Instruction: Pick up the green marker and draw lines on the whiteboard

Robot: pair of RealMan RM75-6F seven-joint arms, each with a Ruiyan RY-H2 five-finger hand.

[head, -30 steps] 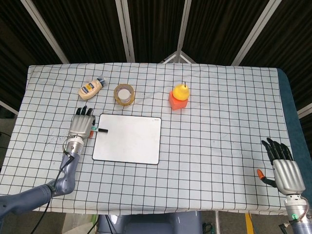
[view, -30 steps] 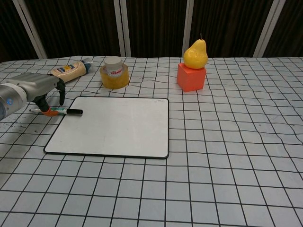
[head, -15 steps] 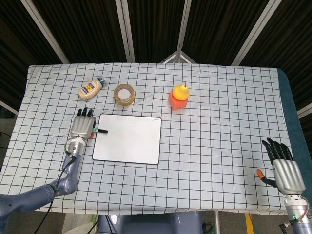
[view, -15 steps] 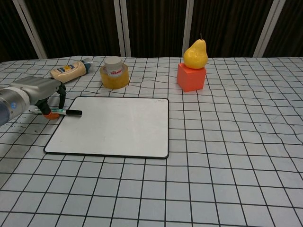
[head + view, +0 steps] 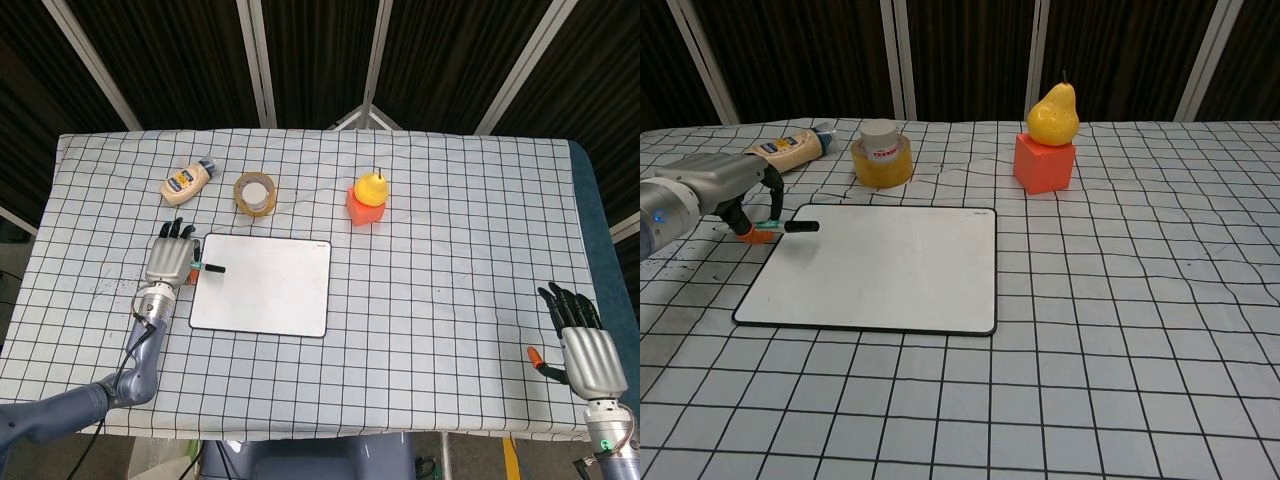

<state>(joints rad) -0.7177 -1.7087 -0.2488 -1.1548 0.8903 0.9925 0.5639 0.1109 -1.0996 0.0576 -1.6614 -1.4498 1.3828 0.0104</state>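
The white whiteboard lies flat on the checked cloth, left of the middle. My left hand is at the board's far left corner and pinches the green marker. The marker's black cap points right over the board's corner, and it sits slightly off the surface in the chest view. My right hand hovers over the table's near right edge with its fingers spread, holding nothing; only the head view shows it.
A mayonnaise bottle and a yellow tape roll lie behind the board. A yellow pear stands on an orange block at the back centre.
The left hand has closed on the marker and raised it a little, shifting it towards the board's far corner. The right hand has not moved.
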